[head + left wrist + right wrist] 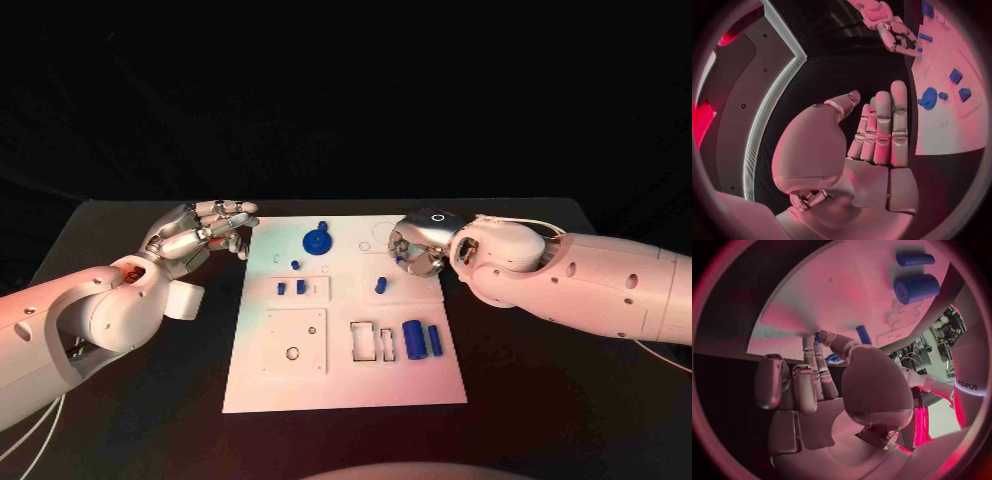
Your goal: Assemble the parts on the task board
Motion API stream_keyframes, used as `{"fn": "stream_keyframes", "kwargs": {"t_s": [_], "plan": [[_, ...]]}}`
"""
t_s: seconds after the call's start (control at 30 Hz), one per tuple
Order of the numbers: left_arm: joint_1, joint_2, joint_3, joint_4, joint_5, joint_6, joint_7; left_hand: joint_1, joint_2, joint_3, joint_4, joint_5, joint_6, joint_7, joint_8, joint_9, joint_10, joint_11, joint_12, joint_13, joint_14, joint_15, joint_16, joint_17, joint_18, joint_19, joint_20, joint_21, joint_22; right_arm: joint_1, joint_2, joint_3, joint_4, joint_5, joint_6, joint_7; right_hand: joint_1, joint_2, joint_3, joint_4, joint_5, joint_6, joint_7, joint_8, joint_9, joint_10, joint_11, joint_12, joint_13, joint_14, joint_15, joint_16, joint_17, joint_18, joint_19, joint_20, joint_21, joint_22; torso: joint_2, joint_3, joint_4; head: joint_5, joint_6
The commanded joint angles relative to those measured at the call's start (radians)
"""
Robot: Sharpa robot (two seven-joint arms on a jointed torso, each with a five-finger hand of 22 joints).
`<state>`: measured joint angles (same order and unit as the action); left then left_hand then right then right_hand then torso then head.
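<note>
Here the left hand is hovering over the black table just beside the white board's far left corner, fingers straight and side by side, holding nothing. The right hand is reaching over the board's far right part; whether it is pinching anything, I cannot tell. Blue parts are lying on the board: a round wheel, a small peg and two cylinders.

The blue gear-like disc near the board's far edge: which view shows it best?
The head view: the blue disc lies unobstructed on the task board, seen from above. The left wrist view shows it small and sideways beyond the left robot hand. In the right wrist view I cannot identify it.
</note>
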<state>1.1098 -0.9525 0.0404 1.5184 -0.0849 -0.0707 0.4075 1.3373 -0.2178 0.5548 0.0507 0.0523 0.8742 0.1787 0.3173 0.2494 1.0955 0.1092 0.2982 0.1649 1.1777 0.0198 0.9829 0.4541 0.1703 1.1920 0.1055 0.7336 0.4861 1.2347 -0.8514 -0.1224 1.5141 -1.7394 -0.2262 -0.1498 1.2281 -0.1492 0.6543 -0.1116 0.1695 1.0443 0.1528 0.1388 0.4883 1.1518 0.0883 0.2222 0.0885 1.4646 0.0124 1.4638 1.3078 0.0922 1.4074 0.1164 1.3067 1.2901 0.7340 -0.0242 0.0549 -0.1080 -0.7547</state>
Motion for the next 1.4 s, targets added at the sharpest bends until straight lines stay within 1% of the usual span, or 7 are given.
{"fn": "stream_keyframes", "kwargs": {"t_s": [0.03,0.3,0.5,0.53,0.77,1.13,1.4], "plan": [[-0.001,0.000,0.001,0.002,-0.005,-0.003,0.006,0.007,-0.001,-0.001,-0.002,0.001,0.001,0.008,0.001,-0.001,-0.009,0.000,-0.003,-0.001,-0.006,0.005,0.005,0.002,0.012,0.003,0.003,0.004,0.001,-0.020,0.009,-0.015,0.001,-0.038,0.104,-0.020,0.007,0.001,0.006,-0.001,-0.008,0.006,0.001,0.004,0.001,0.005,-0.004,0.006,0.000,0.063,-0.006,0.007,0.041,-0.020,0.001,-0.006,0.006,0.002,0.000,-0.0013,-0.0003,-0.001,-0.001],[-0.001,-0.001,0.001,0.004,-0.005,-0.003,0.005,0.007,-0.001,-0.001,-0.002,0.002,0.001,0.008,0.001,-0.001,-0.009,0.000,-0.003,-0.001,-0.006,0.005,0.005,0.002,0.011,0.002,0.003,0.003,0.001,-0.021,0.014,-0.016,0.004,-0.052,0.126,-0.031,0.012,0.010,0.009,0.000,-0.019,0.017,-0.006,0.012,0.009,0.018,-0.010,0.010,0.005,0.063,-0.011,0.008,0.040,-0.020,-0.001,-0.010,0.007,0.004,0.000,-0.0012,0.0005,-0.002,-0.002],[-0.001,-0.001,0.001,0.004,-0.007,-0.003,0.003,0.009,0.000,0.000,-0.003,0.002,0.001,0.008,0.001,-0.002,-0.010,0.000,-0.003,-0.001,-0.008,0.006,0.005,0.002,0.011,0.001,0.004,0.003,0.001,-0.023,0.017,-0.018,0.011,-0.070,0.127,-0.045,0.027,0.025,0.016,-0.005,-0.021,0.033,-0.012,0.023,0.019,0.036,-0.018,0.017,0.012,0.063,-0.017,0.009,0.040,-0.021,0.001,-0.015,0.013,0.013,0.000,-0.0013,-0.0006,-0.002,-0.004],[-0.001,-0.001,0.001,0.005,-0.008,-0.003,0.003,0.009,0.000,0.000,-0.003,0.002,0.001,0.008,0.001,-0.002,-0.010,0.000,-0.003,-0.001,-0.008,0.006,0.005,0.002,0.011,0.001,0.004,0.003,0.001,-0.023,0.017,-0.018,0.012,-0.074,0.122,-0.047,0.038,0.035,0.025,-0.011,-0.040,0.035,-0.013,0.026,0.024,0.041,-0.019,0.018,0.016,0.063,-0.020,0.009,0.039,-0.022,0.002,-0.018,0.016,0.016,0.000,-0.0011,-0.0006,-0.002,-0.004],[-0.001,-0.001,0.001,0.005,-0.011,-0.004,0.003,0.010,0.001,0.001,-0.004,0.002,0.001,0.008,0.001,-0.002,-0.010,0.000,-0.003,-0.001,-0.010,0.006,0.005,0.003,0.011,0.000,0.004,0.003,0.002,-0.025,0.013,-0.018,0.019,-0.087,0.059,-0.054,0.048,0.047,0.044,-0.017,-0.044,0.035,-0.013,0.028,0.031,0.047,-0.021,0.017,0.021,0.063,-0.021,0.010,0.040,-0.023,0.003,-0.021,0.020,0.022,0.001,-0.0004,0.0003,-0.003,-0.004],[-0.001,-0.001,0.001,0.005,-0.011,-0.004,0.000,0.010,0.001,0.000,-0.004,0.002,0.000,0.009,0.001,-0.002,-0.011,0.001,-0.002,-0.001,-0.012,0.006,0.004,0.004,0.011,-0.001,0.005,0.003,0.002,-0.026,0.005,-0.018,0.026,-0.090,-0.007,-0.055,0.048,0.043,0.047,-0.021,-0.047,0.034,-0.012,0.028,0.033,0.048,-0.020,0.016,0.023,0.063,-0.021,0.010,0.040,-0.023,0.003,-0.022,0.022,0.024,0.000,-0.0001,-0.0003,-0.004,-0.002],[-0.001,0.001,0.001,0.002,-0.012,-0.002,-0.004,0.010,0.001,0.000,-0.004,0.002,-0.001,0.010,0.000,-0.003,-0.013,0.002,-0.003,-0.002,-0.014,0.007,0.004,0.005,0.011,-0.003,0.005,0.002,0.002,-0.025,-0.011,-0.014,0.042,-0.084,-0.053,-0.047,0.047,0.042,0.047,-0.021,-0.050,0.034,-0.012,0.028,0.033,0.048,-0.020,0.016,0.024,0.063,-0.021,0.011,0.040,-0.023,0.003,-0.022,0.023,0.025,0.000,-0.0007,-0.0003,-0.006,-0.001]]}}
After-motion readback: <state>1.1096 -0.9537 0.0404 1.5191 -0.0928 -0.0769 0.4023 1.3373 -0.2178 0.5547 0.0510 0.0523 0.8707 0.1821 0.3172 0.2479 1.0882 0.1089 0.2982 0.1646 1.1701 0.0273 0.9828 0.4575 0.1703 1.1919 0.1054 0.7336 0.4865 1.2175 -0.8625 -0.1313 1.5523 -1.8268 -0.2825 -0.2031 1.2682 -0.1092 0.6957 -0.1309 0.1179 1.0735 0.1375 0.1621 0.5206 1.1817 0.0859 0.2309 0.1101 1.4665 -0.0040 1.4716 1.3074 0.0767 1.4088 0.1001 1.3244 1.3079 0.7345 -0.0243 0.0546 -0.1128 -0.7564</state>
